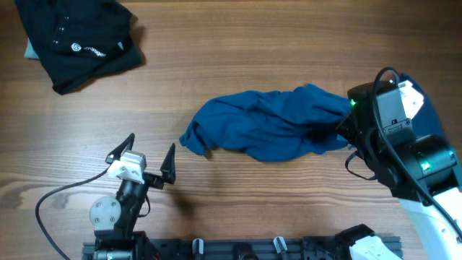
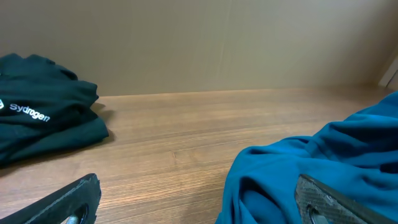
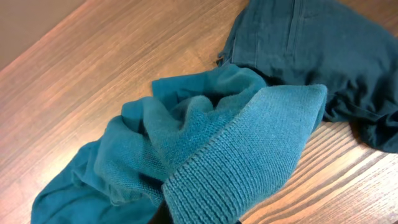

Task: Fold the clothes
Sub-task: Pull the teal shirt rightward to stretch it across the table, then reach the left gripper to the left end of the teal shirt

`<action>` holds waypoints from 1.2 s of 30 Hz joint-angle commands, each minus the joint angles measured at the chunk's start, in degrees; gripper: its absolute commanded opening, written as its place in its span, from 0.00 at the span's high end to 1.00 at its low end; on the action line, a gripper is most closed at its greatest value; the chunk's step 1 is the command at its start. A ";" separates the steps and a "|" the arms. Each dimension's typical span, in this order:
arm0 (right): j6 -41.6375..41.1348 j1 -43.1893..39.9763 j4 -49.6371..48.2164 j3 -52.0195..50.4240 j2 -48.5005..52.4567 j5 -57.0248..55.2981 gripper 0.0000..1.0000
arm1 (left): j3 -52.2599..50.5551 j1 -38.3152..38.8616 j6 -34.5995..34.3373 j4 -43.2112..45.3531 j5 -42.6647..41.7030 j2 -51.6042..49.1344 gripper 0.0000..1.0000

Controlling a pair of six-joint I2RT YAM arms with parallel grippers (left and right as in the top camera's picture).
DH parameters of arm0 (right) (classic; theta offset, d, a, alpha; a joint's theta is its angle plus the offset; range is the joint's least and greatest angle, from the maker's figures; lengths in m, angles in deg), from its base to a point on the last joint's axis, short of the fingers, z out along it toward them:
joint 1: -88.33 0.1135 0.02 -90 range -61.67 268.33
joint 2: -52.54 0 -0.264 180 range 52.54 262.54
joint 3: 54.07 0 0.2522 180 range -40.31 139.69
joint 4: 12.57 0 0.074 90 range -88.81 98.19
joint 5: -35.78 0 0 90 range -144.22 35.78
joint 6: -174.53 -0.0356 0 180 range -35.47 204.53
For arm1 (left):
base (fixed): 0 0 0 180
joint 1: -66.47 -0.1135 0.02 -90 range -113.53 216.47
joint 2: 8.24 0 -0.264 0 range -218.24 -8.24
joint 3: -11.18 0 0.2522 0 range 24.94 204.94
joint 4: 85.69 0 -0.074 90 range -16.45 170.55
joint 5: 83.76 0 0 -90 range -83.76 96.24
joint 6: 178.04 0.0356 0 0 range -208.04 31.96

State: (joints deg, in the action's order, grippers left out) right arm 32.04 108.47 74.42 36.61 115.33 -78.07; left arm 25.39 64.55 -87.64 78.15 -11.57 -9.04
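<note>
The right end effector [image 1: 348,131] is clenching on the ribbed edge of the blue T-shirt [image 1: 267,128], grasping it at the shirt's right end. Its wrist view is showing that knit band bunching up close to the lens. The left end effector [image 1: 144,155] is standing released, jaws spread wide, over bare desk [image 1: 238,202] at the near left of the shirt and holding nothing.

The T-shirt is lying in the middle of the desk as a crumpled, elongated heap running left to right, with no flat panel or crease showing. The darker blue garment [image 3: 323,56] is lying at the right, close against the grasped end and partly under the right arm, and it is rumpled too. A black garment [image 1: 79,40] with a white logo is sitting at the far left, loosely bundled and well apart from the others.

Judging by this, the folding is barely starting. The shirt is needing to be spread flat before any fold, and the darker garment is waiting its turn. No container is appearing in any view, and everything is resting directly on the desk.
</note>
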 commanded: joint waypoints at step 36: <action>4.48 -0.20 -5.97 0.00 -0.50 0.46 0.91 | -0.11 -0.35 -26.43 17.09 -44.81 0.42 0.00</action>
State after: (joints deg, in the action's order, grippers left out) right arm 35.80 108.47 69.18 36.53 115.33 -77.59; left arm 25.30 64.47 -109.43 96.38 -53.88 -9.04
